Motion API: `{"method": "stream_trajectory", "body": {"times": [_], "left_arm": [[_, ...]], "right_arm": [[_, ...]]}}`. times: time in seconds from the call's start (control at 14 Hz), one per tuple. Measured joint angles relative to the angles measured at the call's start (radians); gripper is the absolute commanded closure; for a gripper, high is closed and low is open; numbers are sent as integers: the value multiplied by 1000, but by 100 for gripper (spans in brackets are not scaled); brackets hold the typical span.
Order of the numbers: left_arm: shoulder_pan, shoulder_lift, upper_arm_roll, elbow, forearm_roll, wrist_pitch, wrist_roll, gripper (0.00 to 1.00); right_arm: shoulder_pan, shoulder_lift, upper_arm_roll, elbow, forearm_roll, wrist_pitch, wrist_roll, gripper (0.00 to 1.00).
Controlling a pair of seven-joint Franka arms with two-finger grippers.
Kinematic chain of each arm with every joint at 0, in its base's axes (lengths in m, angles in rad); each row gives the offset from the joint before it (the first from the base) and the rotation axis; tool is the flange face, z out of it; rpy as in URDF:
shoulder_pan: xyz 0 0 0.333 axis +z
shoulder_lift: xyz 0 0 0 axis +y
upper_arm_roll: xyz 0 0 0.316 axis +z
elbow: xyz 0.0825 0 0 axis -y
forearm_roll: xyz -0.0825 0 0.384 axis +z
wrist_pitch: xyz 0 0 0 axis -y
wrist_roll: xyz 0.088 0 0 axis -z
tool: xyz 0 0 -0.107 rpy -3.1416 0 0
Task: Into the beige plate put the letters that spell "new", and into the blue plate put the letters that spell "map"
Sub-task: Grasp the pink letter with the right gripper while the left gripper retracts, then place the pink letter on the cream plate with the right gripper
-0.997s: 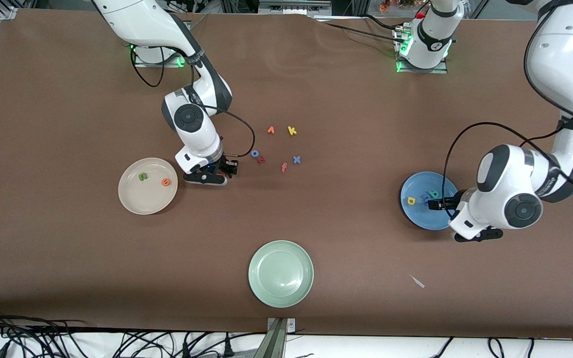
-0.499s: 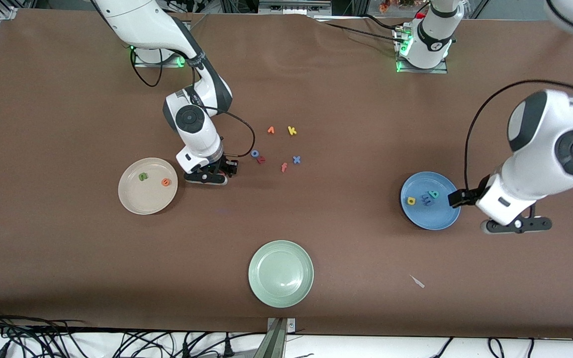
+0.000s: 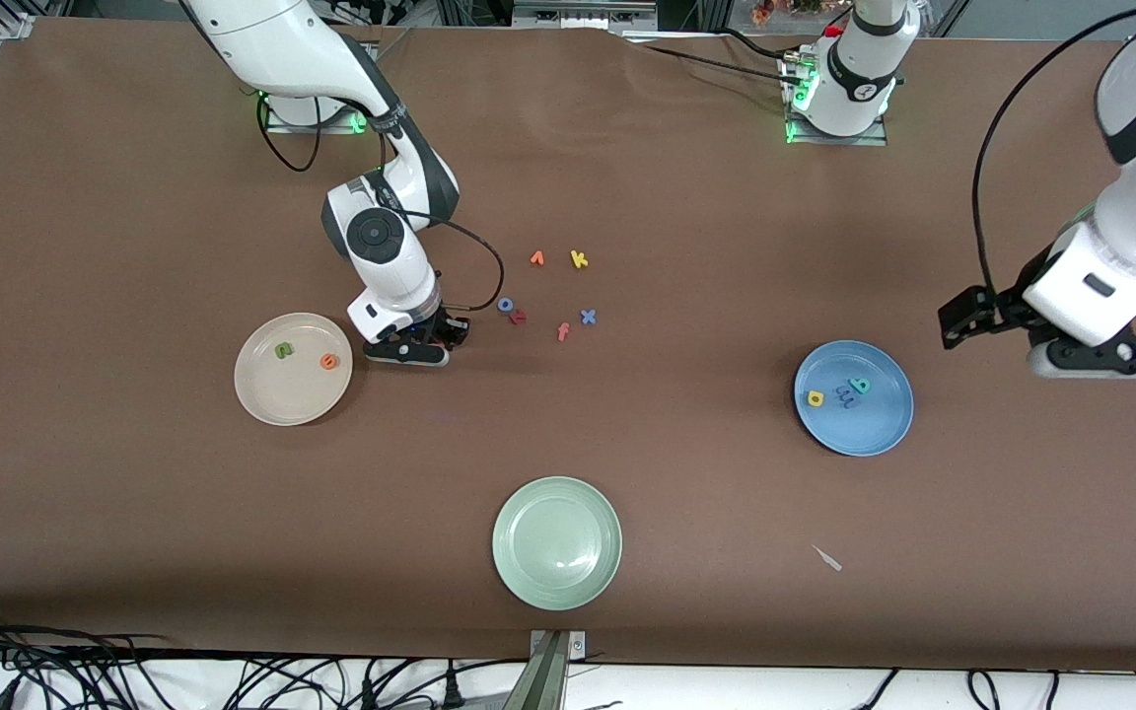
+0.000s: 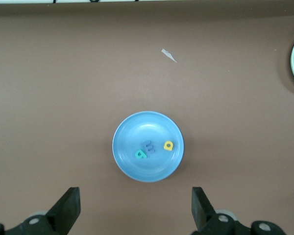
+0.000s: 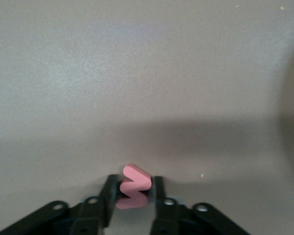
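The blue plate (image 3: 853,397) holds three letters: yellow p (image 3: 816,398), periwinkle m (image 3: 846,401), teal a (image 3: 860,386); the beige plate (image 3: 293,369) holds two, green n (image 3: 283,350) and orange e (image 3: 329,362). The left gripper (image 4: 135,210), jaws wide and empty, has risen off the blue plate toward the tabletop's left-arm edge. The right gripper (image 5: 134,196), beside the beige plate, has clamped the pink w (image 5: 134,186).

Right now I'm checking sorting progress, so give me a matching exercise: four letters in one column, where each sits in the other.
Letters:
1. green n
2. yellow p
3. pink w
4. yellow k

Places:
A. on the bare table, among the loose letters
B. in the beige plate
C. between the fingers of the right gripper
D. in the blue plate

Pairs: 1-B, 2-D, 3-C, 4-A
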Motion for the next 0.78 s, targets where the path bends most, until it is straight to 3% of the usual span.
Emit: {"method": "stream_trajectory", "body": {"times": [0.14, 0.36, 0.57, 0.78], "left_arm": [[-69, -34, 79, -22, -14, -11, 42, 0], [-84, -113, 86, -133, -14, 3, 66, 0], [-148, -194, 165, -243, -64, 38, 65, 0], [-176, -214, 205, -266, -73, 46, 65, 0]], "right_arm": [[0, -1, 0, -2, -2, 3, -1, 84], [1, -4, -10, 1, -5, 8, -35, 84], [1, -30, -68, 38, -6, -76, -170, 84], [-1, -82, -155, 61, -6, -180, -389, 84]]}}
